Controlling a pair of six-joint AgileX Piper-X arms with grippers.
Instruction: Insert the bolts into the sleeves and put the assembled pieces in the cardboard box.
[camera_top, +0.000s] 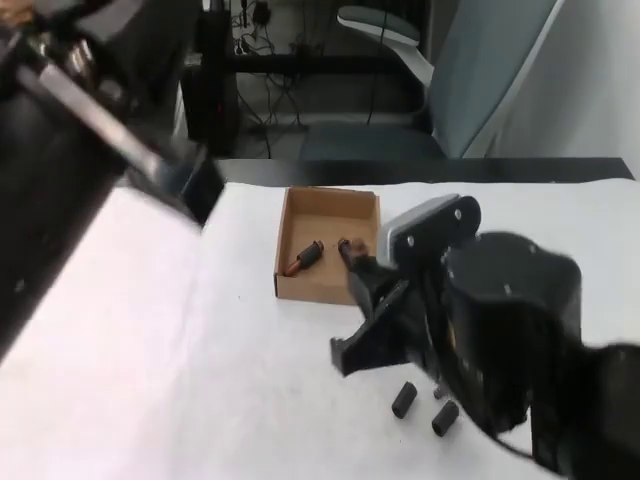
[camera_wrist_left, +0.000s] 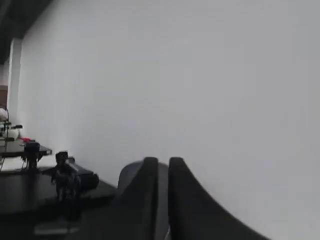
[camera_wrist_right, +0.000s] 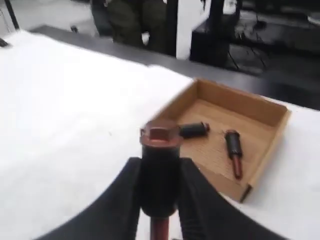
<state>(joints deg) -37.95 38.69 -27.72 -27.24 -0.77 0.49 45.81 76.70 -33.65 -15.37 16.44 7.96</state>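
While my right gripper (camera_wrist_right: 160, 167) clamps the copper bolt in its black sleeve (camera_wrist_right: 159, 150), early release could miss the brown cardboard box (camera_wrist_right: 240, 102).

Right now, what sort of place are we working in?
Probably an office or lab workroom: a white-covered bench, a grey-blue padded swivel chair behind it, and dangling black cables among dark desks at the back.

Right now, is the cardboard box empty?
No, one assembled piece and a second assembled piece lie on the floor of the cardboard box.
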